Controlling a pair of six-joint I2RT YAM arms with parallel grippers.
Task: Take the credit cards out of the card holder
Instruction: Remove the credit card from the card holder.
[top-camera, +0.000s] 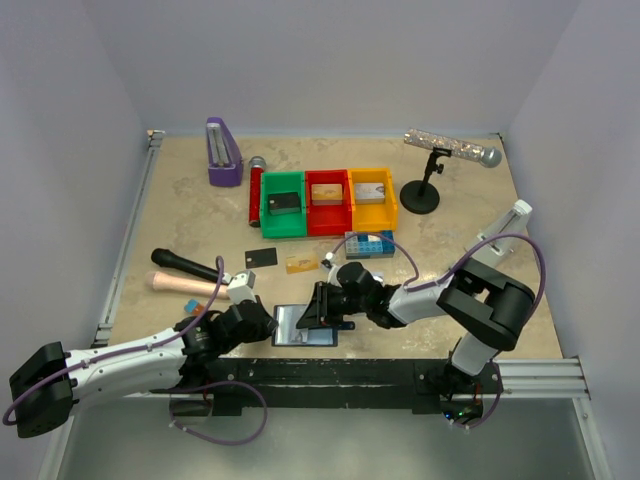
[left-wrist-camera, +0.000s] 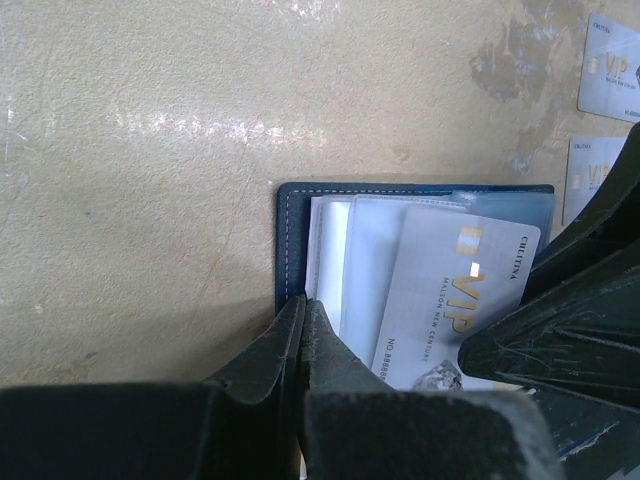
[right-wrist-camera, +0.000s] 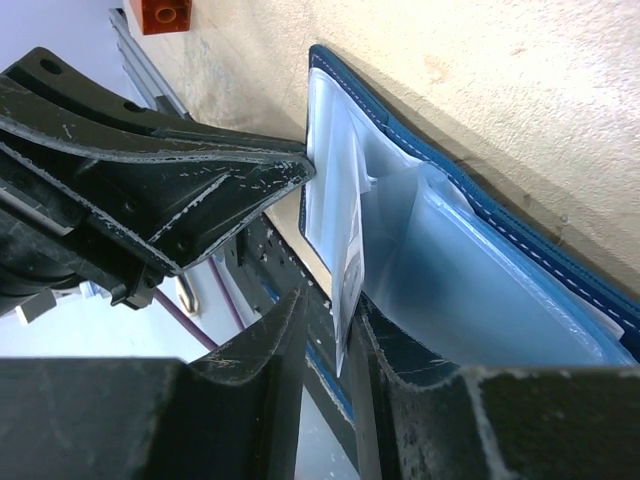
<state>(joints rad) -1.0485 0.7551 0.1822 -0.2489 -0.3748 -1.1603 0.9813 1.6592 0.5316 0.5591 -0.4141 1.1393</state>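
The navy card holder (top-camera: 292, 324) lies open near the table's front edge, its pale pockets showing (left-wrist-camera: 290, 240) (right-wrist-camera: 470, 280). My left gripper (top-camera: 268, 325) (left-wrist-camera: 303, 304) is shut on the holder's left edge. A silvery VIP card (left-wrist-camera: 450, 290) sticks partly out of a pocket, tilted. My right gripper (top-camera: 313, 312) (right-wrist-camera: 335, 330) is open with that card (right-wrist-camera: 347, 265) edge-on between its jaws, against one finger with a gap to the other. A black card (top-camera: 260, 257) and a gold-tan card (top-camera: 300, 264) lie on the table behind. Two silvery cards (left-wrist-camera: 610, 70) (left-wrist-camera: 592, 178) lie beside them.
Green (top-camera: 283, 205), red (top-camera: 328, 200) and yellow (top-camera: 372, 198) bins stand mid-table, a blue studded plate (top-camera: 368, 243) in front of them. A black-handled tool (top-camera: 185, 265) lies at the left, a microphone stand (top-camera: 422, 192) at the back right, a purple object (top-camera: 223, 152) at the back left.
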